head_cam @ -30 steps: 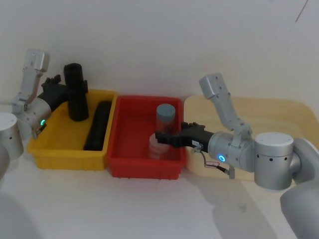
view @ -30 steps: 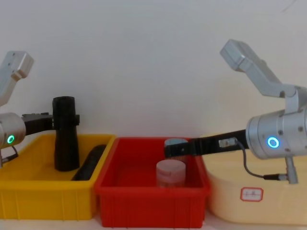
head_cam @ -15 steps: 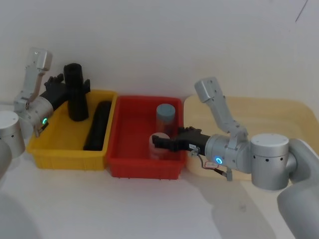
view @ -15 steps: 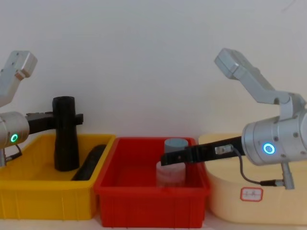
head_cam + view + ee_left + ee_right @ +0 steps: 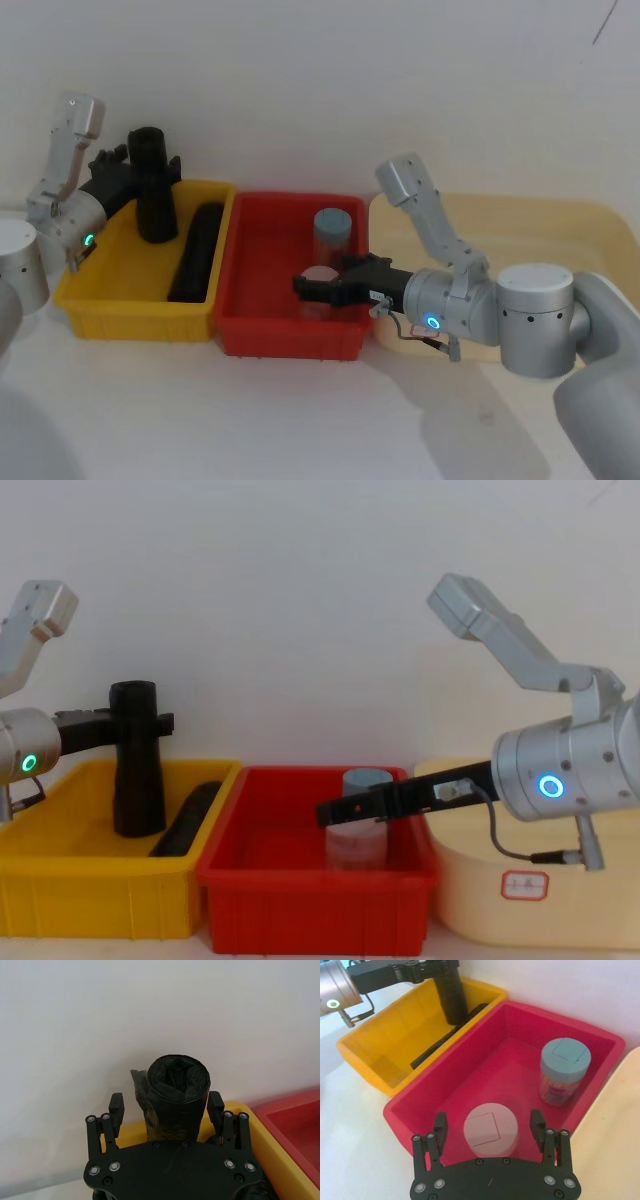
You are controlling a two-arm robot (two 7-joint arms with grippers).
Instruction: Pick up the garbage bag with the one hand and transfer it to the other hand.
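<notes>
The garbage bag [image 5: 152,195], a black roll, stood upright in the far corner of the yellow bin [image 5: 130,305]. Its long axis ran vertically, with the open end pointing up and clear of the rim. Its lower end was down inside the bin; whether that end bore on the floor could not be told. A second black roll [image 5: 197,250] lay flat along the side of the same bin that adjoins the red bin [image 5: 290,335].

The left hand [image 5: 166,1106], marked by a green ring light, reached in level from the robot's left and bracketed the upper part of the upright roll. Its fingers [image 5: 116,1107] were spread to either side of the roll. One finger lay against the roll, and a thin gap showed at the other. No firm clamp was evident. This side-on approach suits a vertical roll: it leaves the lower length free for a second grip.

The right hand [image 5: 488,1122], marked by a blue ring light, hung level over the red bin with its fingers [image 5: 440,1122] spread and holding nothing. It was directly above a pale-lidded jar [image 5: 490,1130] and near a blue-lidded jar [image 5: 564,1067]. It pointed toward the yellow bin, a probable staging position for receiving the roll. The two hands were well apart.

Both bins stood side by side on the white surface [image 5: 300,420].
</notes>
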